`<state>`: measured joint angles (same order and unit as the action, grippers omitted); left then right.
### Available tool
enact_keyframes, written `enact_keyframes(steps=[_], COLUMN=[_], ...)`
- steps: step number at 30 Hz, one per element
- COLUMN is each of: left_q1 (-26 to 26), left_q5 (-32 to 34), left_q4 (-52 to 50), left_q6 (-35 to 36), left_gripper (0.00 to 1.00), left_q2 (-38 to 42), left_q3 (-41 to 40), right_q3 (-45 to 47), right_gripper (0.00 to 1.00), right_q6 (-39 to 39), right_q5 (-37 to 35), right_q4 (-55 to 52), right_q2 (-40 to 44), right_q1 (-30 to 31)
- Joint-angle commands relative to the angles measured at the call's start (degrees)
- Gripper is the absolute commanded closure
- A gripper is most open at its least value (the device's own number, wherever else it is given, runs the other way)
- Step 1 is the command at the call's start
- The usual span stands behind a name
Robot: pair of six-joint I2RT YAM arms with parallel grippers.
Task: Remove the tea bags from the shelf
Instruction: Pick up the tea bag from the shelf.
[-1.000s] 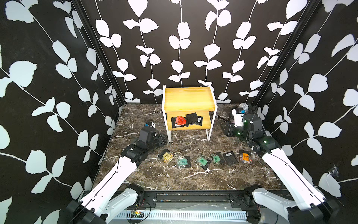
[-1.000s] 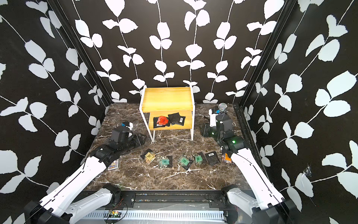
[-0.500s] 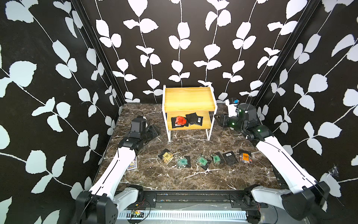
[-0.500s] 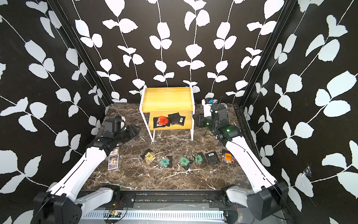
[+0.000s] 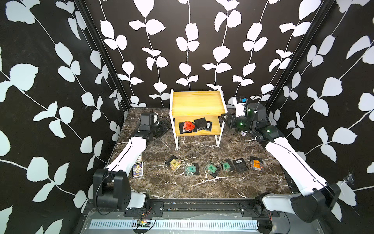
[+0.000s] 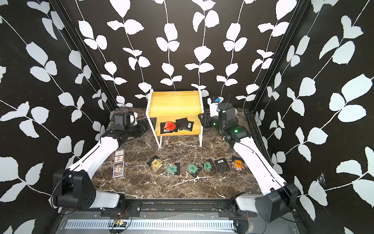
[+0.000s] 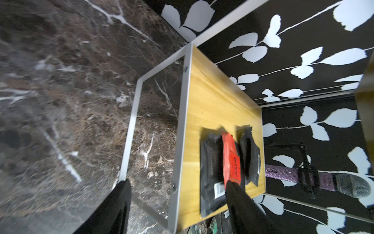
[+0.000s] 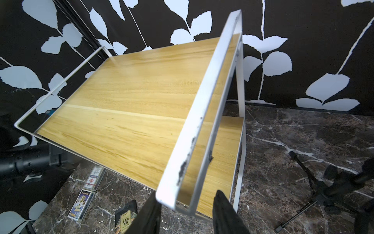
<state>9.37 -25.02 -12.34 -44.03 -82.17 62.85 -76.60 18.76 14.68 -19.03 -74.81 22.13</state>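
— Both arms have swung off the front of the dark marbled table (image 5: pixel 202 188) and out to the small two-tier shelf of yellow wooden boards on a thin white metal frame (image 5: pixel 198 101), one at each end; why split up?

— Division of labour, I'd judge; the right end effector (image 8: pixel 186 194) has its fingers narrowly apart with the corner of the upper white rail between them; a gap shows beside one finger, so nothing is clamped; it looks placed to steady the shelf.

— And the left end effector (image 7: pixel 177 183)?

— Spread wide, holding nothing, rolled onto its side at the open end; one finger is level above the lower board, the other below it; the upper board blocks a reach from above, so coming in edgewise suits flat packets.

— Where are the small flat square black tea bags (image 7: pixel 210 162)?

— Just ahead of its fingertips, on the lower board; a red-labelled tea bag (image 7: pixel 230 160) leans over black ones, one showing a white barcode; a row of six tea bags (image 5: pixel 211 168) lies on the table well behind both end effectors, toward the arm bases; those look finished; blue-and-white printed cards (image 6: pixel 118 170) beside the left forearm are no part of the job.
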Motion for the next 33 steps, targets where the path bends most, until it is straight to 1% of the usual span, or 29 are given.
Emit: enact_keyframes(steps=[1,5,6,8,14,19,33], left_q1=[-0.1,0.0,0.0,0.0,0.2,1.2,1.9], left_q5=[-6.3,-9.1,-9.1,-11.7,-14.5,-14.8,-11.6], left_q4=[3.2,3.5,3.7,3.1,2.2,-0.5,-4.6], left_q6=[-0.4,-0.5,-0.5,0.0,1.1,3.7,7.4], left_gripper=[0.31,0.31,0.32,0.32,0.32,0.33,0.44], left_q2=[-3.2,-7.7,-8.3,-9.6,-12.6,-14.4,-16.7], left_q3=[3.1,5.6,6.0,6.9,8.5,9.7,10.7], right_q3=[-2.2,-2.3,-2.4,-2.6,-2.6,-2.4,-2.5], right_gripper=[0.58,0.57,0.57,0.57,0.57,0.57,0.57], right_q6=[-0.3,-0.2,-0.3,-0.3,0.0,0.6,0.9], right_q5=[-0.6,-0.9,-1.1,-1.1,-1.5,-1.8,-2.3], right_q4=[2.4,2.6,2.6,2.5,2.7,3.1,3.0], right_q2=[-0.4,-0.5,-0.6,-0.8,-1.3,-1.6,-2.1], right_q1=[0.3,0.3,0.3,0.3,0.4,0.4,0.6])
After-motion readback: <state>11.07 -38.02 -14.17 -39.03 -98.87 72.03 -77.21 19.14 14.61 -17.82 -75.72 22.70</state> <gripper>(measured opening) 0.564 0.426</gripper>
